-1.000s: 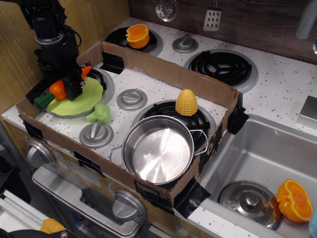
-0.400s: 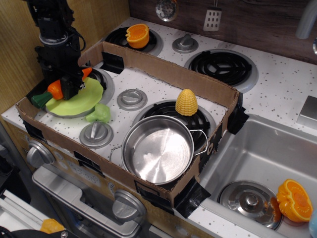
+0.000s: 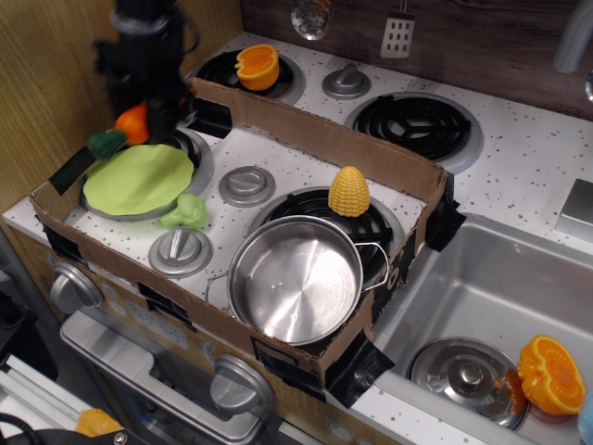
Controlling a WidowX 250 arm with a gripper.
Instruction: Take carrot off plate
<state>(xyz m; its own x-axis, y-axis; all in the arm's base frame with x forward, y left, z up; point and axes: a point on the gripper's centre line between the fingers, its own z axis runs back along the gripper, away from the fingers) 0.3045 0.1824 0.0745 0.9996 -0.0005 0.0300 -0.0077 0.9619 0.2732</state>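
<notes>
In the upper left of the frame the gripper (image 3: 146, 119) is clamped on the carrot (image 3: 122, 130), holding it in the air above the far edge of the plate (image 3: 139, 179). The plate lies flat, bare, inside the cardboard box (image 3: 306, 141), with a green toy vegetable (image 3: 186, 212) just beside its lower right rim.

Robot arm (image 3: 144, 46): matte black throughout, motion-blurred. Blocky wrist housing, boxy edges visible. A thin dark cable loops off its side toward 2 o'clock. Gripper (image 3: 153, 116): black, finger detail not resolvable. No markings legible.
</notes>
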